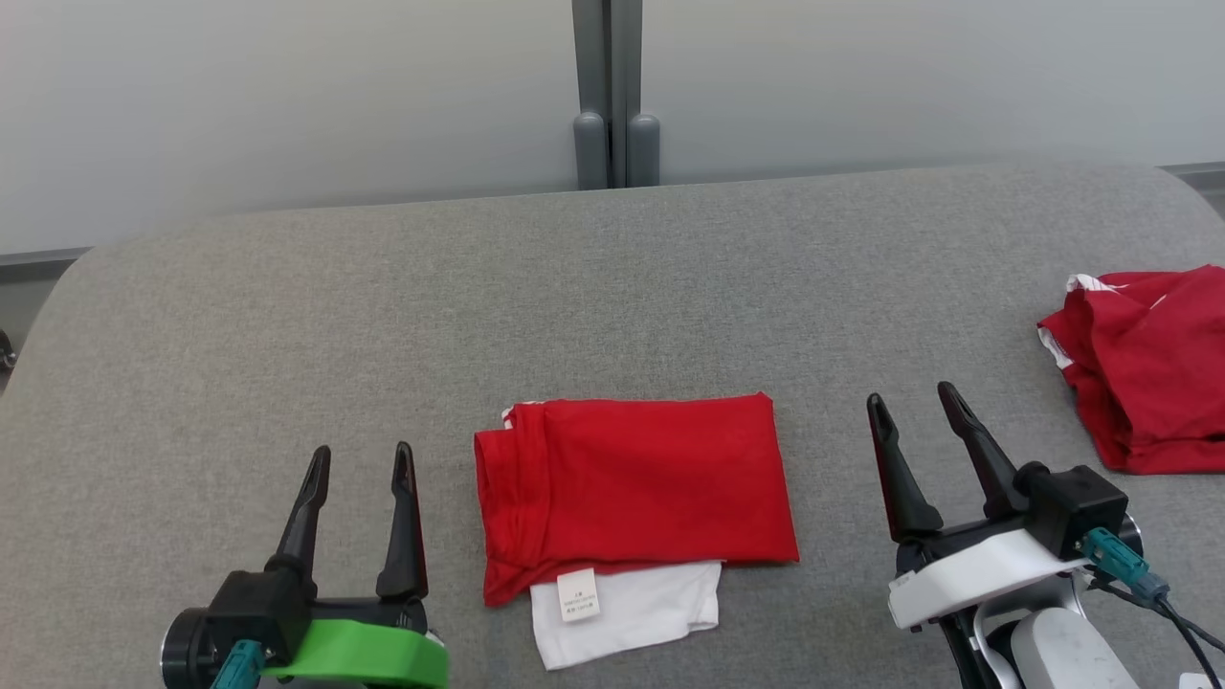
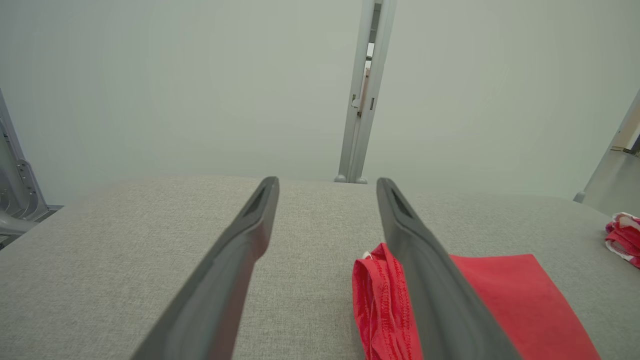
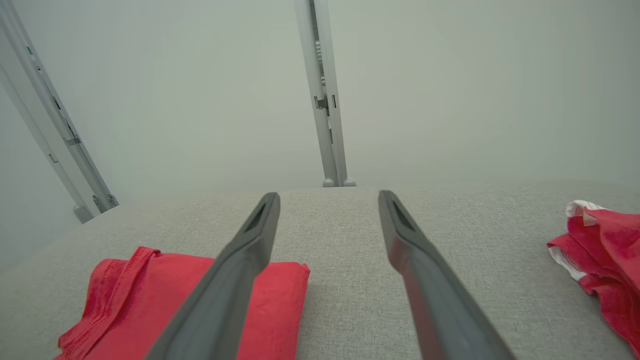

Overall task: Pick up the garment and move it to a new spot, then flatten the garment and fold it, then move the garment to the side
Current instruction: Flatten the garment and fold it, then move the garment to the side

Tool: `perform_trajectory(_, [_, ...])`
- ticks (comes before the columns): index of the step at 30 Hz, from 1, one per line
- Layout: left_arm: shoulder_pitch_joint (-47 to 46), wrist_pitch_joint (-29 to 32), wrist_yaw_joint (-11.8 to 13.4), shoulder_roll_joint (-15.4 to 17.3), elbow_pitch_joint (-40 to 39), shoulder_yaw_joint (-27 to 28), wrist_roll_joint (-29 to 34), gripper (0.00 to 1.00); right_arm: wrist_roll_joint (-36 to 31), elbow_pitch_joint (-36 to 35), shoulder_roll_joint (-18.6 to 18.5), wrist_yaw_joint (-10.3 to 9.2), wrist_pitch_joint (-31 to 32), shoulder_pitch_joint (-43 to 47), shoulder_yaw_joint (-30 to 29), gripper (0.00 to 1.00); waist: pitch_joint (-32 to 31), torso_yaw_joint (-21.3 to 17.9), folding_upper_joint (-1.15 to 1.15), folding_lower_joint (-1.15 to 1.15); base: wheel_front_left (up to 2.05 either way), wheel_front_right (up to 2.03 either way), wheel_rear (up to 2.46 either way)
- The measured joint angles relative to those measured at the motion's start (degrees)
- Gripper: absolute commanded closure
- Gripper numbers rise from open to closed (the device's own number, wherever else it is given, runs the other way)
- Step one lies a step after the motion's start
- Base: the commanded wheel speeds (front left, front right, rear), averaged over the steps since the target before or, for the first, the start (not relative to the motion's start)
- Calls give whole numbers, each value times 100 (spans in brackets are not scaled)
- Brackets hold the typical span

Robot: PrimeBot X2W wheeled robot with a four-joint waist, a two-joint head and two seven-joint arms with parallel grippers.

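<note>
Item under inspection: the red garment [image 1: 632, 488] lies folded into a flat rectangle on the grey fabric surface [image 1: 612, 277], just toward 6 o'clock of the centre in the head view. A white layer [image 1: 632, 608] projects from under its 6 o'clock edge and carries a small white label [image 1: 578, 593]; the print is too small to read. The bunched hem edge sits on the 9 o'clock side. The left gripper [image 1: 362, 450] stands at 8 o'clock of the garment, near it but apart, jaws spread wide and holding nothing. The right gripper [image 1: 911, 394] stands at 3 o'clock of the garment, likewise apart, jaws spread wide and holding nothing. Both sets of jaws point toward 12 o'clock. A second crumpled red cloth [image 1: 1144, 368] with white trim lies at the 3 o'clock edge of the surface, well apart from the folded item. A grey post [image 1: 615, 96] rises against the pale wall [image 1: 287, 96] at 12 o'clock, behind the far edge of the surface.
</note>
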Motion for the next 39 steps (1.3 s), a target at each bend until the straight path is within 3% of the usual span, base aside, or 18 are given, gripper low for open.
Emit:
perform_trajectory(16, [97,0,-8,-1,59,-157,27,0,-229,-2,242,0,0,148,-254,0,41,-11,0,0,0,0,0])
perform_trajectory(22, [-18,0,-60,-1,94,-315,36,0,-58,624,275,0,0,-59,-42,0,248,83,0,0,0,0,0])
perform_trajectory(39, [-309,0,-100,-1,220,-556,42,0,1343,2854,307,-1,58,-1067,627,0,725,791,0,0,0,0,0])
